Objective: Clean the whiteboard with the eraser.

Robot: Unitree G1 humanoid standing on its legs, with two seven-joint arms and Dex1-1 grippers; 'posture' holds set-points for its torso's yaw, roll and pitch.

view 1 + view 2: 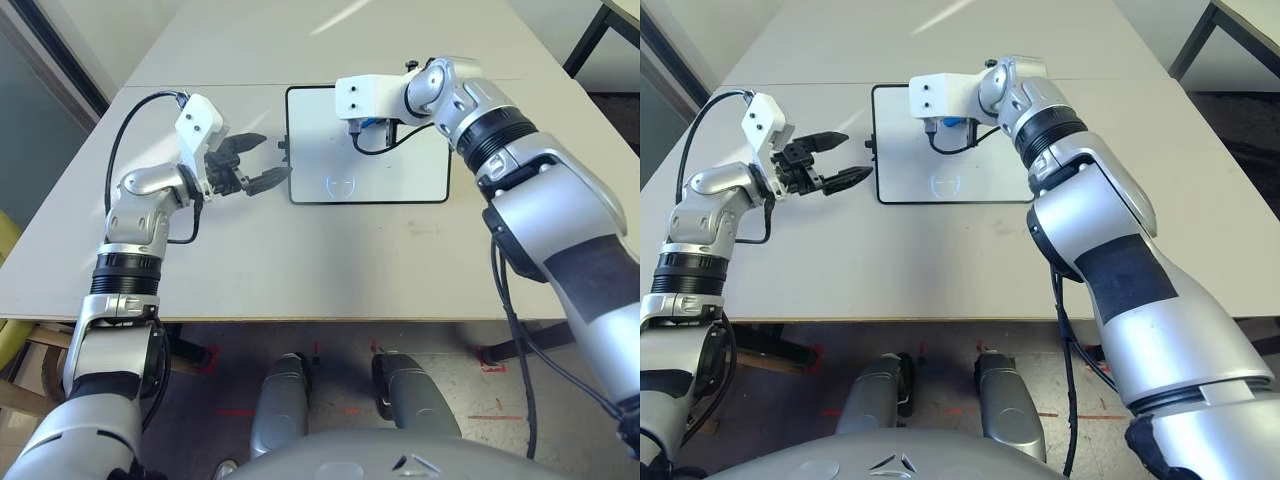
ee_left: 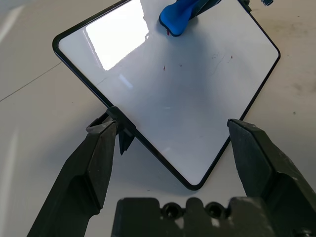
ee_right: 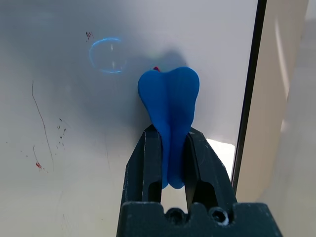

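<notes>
The tabletop [image 1: 230, 270] carries the board [image 1: 370, 180], which lies flat. The left gripper [image 2: 170, 126] is at the board's left short side, fingers apart, near its black knob [image 2: 120, 123]. The right gripper [image 3: 168, 143] is over the board's far part, fingers clamped on the pinched middle of the eraser [image 3: 169, 98]. Red marks [image 3: 38, 165] and a thin dark line [image 3: 42, 123] remain on the white.

The step in hand looks to be wiping. It would go best with the eraser's face laid flat, pressed lightly and evenly, in overlapping strokes across the specks; the left gripper could steady the frame, since a hard push might slide the board.

The right forearm covers the board's far right corner in the left eye view. Whether the eraser's underside fully meets the surface, I cannot tell.
</notes>
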